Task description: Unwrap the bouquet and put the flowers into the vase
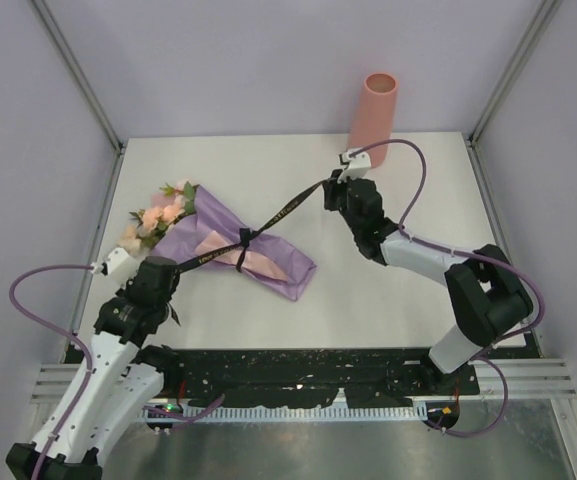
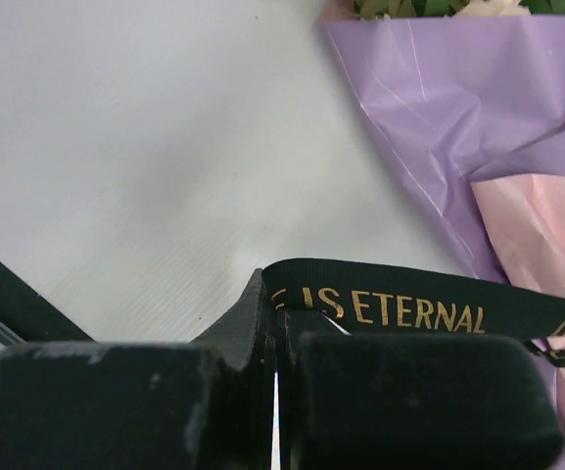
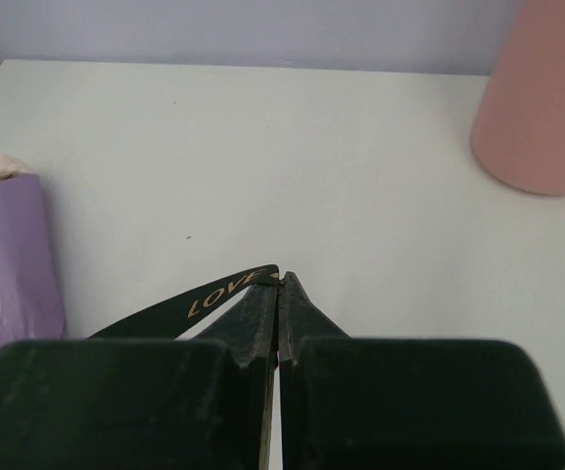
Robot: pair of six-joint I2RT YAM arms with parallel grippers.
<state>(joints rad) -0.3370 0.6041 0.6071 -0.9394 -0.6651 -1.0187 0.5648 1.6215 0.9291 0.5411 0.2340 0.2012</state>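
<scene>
Bouquet [image 1: 213, 232] lies on its side on the white worktop [image 1: 268, 170], left of centre, with its open end pointing far-left and its narrow tail pointing near-right. The purple-and-pink wrapping paper [image 1: 286, 272] is closed around the stems, so the unwrapping looks barely begun.

Next in size, the vase [image 1: 374, 110] stands upright at the far right edge of the worktop, well apart from the bundle. That leaves room between them for the arms to work, and it is ready to take the stems later.

The left hand [image 1: 174, 270] sits at the near-left of the bundle, its fingers pressed together on one end of the black ribbon [image 1: 283, 212]. The right hand [image 1: 329, 191], near the foot of the vase, is pinched shut on the other end, where gold lettering shows at its fingertips. The ribbon runs straight and taut between them, so the two appear to be drawing opposite ways to loosen the tie.

The knot [image 1: 243, 241] sits around the middle of the wrap, not yet undone.

The flowers [image 1: 158, 215] peep out at the far-left mouth, pale pink and peach.
</scene>
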